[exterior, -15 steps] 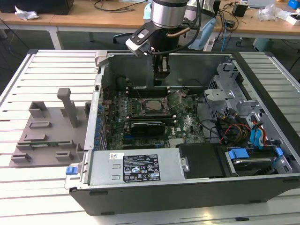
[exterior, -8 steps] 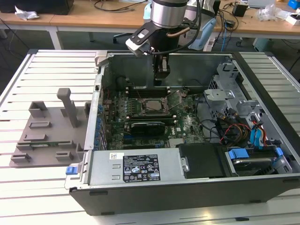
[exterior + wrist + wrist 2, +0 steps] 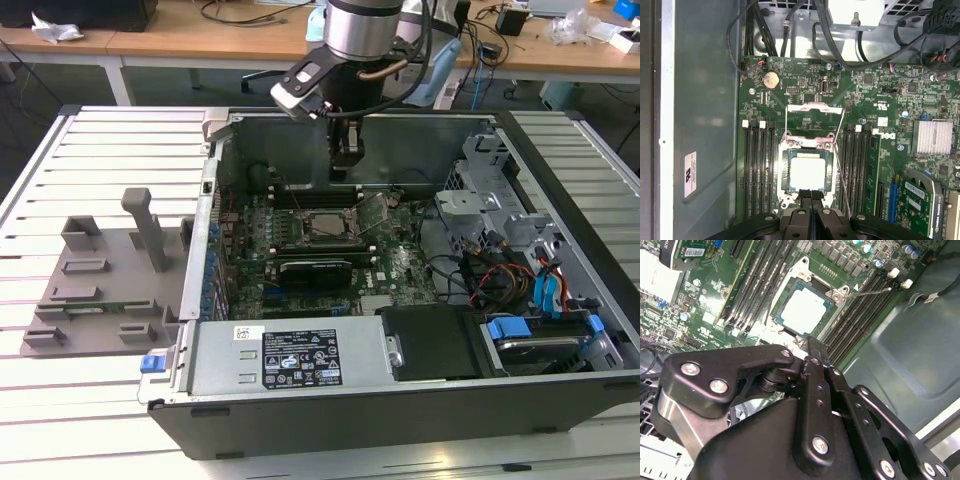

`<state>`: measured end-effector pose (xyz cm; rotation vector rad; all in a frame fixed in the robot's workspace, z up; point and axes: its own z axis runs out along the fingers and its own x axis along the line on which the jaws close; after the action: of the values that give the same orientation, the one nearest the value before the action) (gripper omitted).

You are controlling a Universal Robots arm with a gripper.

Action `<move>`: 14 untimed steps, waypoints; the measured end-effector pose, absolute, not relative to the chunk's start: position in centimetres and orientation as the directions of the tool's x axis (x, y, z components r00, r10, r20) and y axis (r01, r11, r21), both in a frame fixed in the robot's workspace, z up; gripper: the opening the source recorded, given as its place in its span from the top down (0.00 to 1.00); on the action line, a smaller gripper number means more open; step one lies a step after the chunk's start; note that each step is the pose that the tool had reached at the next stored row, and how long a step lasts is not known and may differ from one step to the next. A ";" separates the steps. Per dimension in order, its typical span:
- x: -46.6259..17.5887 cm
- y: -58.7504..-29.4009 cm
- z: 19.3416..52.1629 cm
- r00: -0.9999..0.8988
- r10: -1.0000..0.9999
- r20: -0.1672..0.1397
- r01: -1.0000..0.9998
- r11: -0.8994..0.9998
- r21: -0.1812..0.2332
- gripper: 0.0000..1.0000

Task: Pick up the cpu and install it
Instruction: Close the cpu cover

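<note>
Black jaws, pinched together and holding nothing, hang above the cpu [image 3: 807, 171].
Both wrist views suggest the placing step is done. The cpu lies flat in its socket [image 3: 805, 142] on the motherboard [image 3: 875, 90], inside the computer case [image 3: 400, 420]. The load plate [image 3: 814, 106] stands raised and the lever [image 3: 867, 291] unlatched, so locking is not yet done; it calls for pressing down without nudging the chip.

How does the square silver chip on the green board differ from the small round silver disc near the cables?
The cpu is square; the coin battery is round. The cpu is clearly larger than the battery. The cpu lies in a socket between memory slots; the battery sits by the edge of the motherboard. Both are flat and silvery.
</note>
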<state>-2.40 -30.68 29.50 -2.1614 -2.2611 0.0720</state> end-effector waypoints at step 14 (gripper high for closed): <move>-0.1 -30.7 29.4 -0.046 0.999 -0.022 0.998 0.045 -0.045 0.89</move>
<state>-0.10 -30.67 29.37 -2.1599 -2.2596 0.0742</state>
